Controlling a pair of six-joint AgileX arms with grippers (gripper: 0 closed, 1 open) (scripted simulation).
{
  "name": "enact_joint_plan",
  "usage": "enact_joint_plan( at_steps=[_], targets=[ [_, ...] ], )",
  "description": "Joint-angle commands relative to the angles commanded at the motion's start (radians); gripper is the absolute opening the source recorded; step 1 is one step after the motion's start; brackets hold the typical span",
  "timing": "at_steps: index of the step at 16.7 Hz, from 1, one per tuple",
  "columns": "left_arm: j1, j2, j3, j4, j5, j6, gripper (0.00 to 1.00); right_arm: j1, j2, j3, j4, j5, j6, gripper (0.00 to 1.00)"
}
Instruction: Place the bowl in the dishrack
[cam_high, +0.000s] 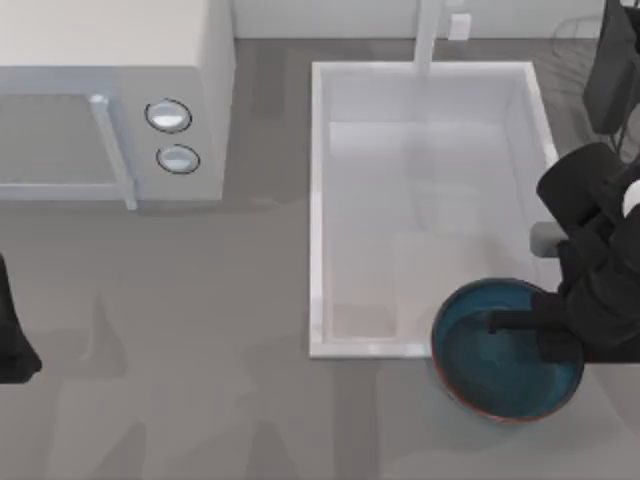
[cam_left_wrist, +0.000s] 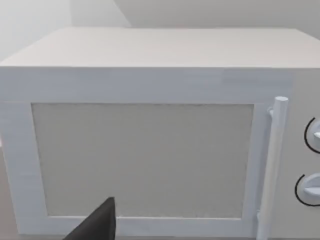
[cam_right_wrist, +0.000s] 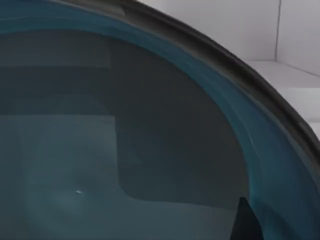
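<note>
The bowl (cam_high: 490, 365), teal-blue inside with a reddish-brown rim, hangs over the front right corner of the white sink basin (cam_high: 420, 200) and hides that corner. My right gripper (cam_high: 530, 333) comes in from the right, shut on the bowl's right rim, with one dark finger lying inside the bowl. The right wrist view looks closely into the bowl's glossy inside (cam_right_wrist: 125, 150), with a dark fingertip (cam_right_wrist: 245, 222) at the edge. Thin wire loops of the dishrack (cam_high: 572, 45) show faintly at the back right. My left arm (cam_high: 12, 340) is parked at the table's left edge.
A white microwave (cam_high: 110, 100) with two knobs stands at the back left, and the left wrist camera faces its door (cam_left_wrist: 145, 160). A faucet post (cam_high: 428, 30) rises behind the sink. Bare grey counter lies in front of the microwave.
</note>
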Motion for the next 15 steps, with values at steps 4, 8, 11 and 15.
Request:
enact_joint_plan(
  at_steps=[4, 8, 11, 15],
  targets=[
    [0.000, 0.000, 0.000, 0.000, 0.000, 0.000, 1.00, 0.003, -0.004, 0.113, -0.113, 0.000, 0.001, 0.00],
    [0.000, 0.000, 0.000, 0.000, 0.000, 0.000, 1.00, 0.000, -0.027, 0.343, -0.386, 0.000, 0.002, 0.00],
    [0.000, 0.000, 0.000, 0.000, 0.000, 0.000, 1.00, -0.003, -0.055, 0.518, -0.612, 0.000, -0.002, 0.00],
    [0.000, 0.000, 0.000, 0.000, 0.000, 0.000, 1.00, -0.009, -0.097, 0.683, -0.788, -0.001, -0.010, 0.00]
  ],
)
